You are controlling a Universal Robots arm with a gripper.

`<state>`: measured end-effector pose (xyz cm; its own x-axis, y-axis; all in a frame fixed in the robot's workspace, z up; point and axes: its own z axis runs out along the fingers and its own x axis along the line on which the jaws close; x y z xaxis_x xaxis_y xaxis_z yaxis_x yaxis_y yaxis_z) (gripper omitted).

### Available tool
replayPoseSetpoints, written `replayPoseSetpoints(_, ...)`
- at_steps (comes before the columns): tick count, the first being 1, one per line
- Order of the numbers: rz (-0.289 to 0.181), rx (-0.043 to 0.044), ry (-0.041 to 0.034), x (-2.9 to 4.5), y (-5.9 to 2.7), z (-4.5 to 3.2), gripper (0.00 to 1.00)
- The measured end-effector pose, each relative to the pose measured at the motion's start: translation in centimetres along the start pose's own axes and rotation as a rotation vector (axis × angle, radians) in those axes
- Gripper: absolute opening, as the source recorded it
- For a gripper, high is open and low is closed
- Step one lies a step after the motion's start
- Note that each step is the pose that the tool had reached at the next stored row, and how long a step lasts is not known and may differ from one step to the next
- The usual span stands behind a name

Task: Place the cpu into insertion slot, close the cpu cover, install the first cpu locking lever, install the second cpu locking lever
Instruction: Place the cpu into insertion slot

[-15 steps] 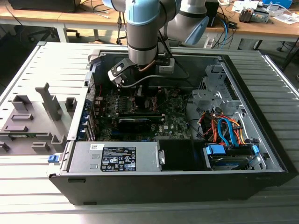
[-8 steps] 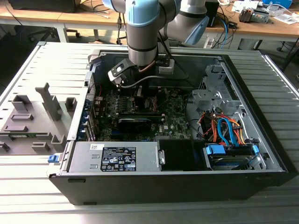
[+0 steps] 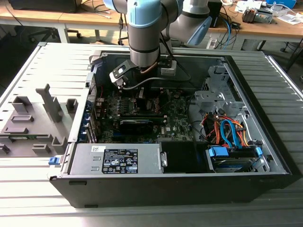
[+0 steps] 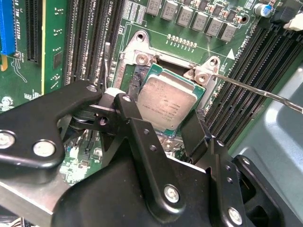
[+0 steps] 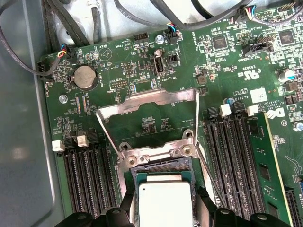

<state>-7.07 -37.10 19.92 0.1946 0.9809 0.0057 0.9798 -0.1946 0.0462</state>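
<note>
In both wrist views my gripper (image 4: 160, 113) (image 5: 165, 203) is shut on the cpu (image 4: 168, 97) (image 5: 164, 210), a silvery square chip with a green edge. One black finger presses each side of it. The chip sits slightly tilted right over the insertion slot (image 5: 161, 166), whose dark far edge shows beyond it. I cannot tell whether it rests in the slot. The cpu cover (image 5: 149, 100) stands flipped open past the slot. Thin wire locking levers (image 5: 105, 130) (image 4: 255, 90) are swung out at the sides. In the exterior view the arm (image 3: 144, 28) reaches down into the computer case.
Black memory slots (image 5: 85, 179) (image 5: 236, 156) flank the socket. Cables (image 5: 142, 14) and the grey case wall (image 5: 23, 118) lie beyond the board. A power supply (image 3: 118, 158) and a drive bay with blue and orange cables (image 3: 232, 135) fill the case front. Grey fixtures (image 3: 33, 123) stand on the exterior view's left.
</note>
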Motion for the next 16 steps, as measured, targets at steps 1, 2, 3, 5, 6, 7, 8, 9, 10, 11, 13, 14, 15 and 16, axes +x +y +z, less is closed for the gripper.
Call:
replayPoseSetpoints(1, 0.000, 0.0000, -0.0001, 0.00, 0.00, 0.00, 0.62)
replayPoseSetpoints(2, 0.000, 0.0000, -0.0002, 0.00, 0.00, 0.00, 0.60)
replayPoseSetpoints(3, 0.000, 0.0001, -0.0004, -0.01, 0.00, 0.00, 0.54)
replayPoseSetpoints(5, 0.000, 0.0000, -0.0001, 0.00, 0.00, 0.01, 0.54)
replayPoseSetpoints(6, 0.000, 0.0000, -0.0001, 0.00, 0.00, 0.02, 0.54)
replayPoseSetpoints(7, 0.000, 0.0000, -0.0002, 0.00, 0.00, 0.02, 0.54)
replayPoseSetpoints(8, 0.000, 0.0001, -0.0002, 0.00, 0.00, 0.02, 0.54)
replayPoseSetpoints(9, 0.000, 0.0000, -0.0001, 0.00, 0.00, 0.03, 0.54)
replayPoseSetpoints(10, 0.000, 0.0000, -0.0002, 0.00, 0.00, 0.03, 0.54)
replayPoseSetpoints(11, 0.000, 0.0000, -0.0002, 0.00, 0.00, 0.03, 0.54)
replayPoseSetpoints(13, 0.000, 0.0000, -0.0001, 0.00, 0.00, 0.04, 0.54)
replayPoseSetpoints(14, 0.000, -0.0001, 0.0002, 0.00, 0.00, 0.01, 0.54)
replayPoseSetpoints(15, 0.000, -0.0004, 0.0010, 0.02, 0.01, -0.06, 0.54)
replayPoseSetpoints(16, 0.000, -0.0002, 0.0005, 0.01, 0.01, -0.23, 0.54)
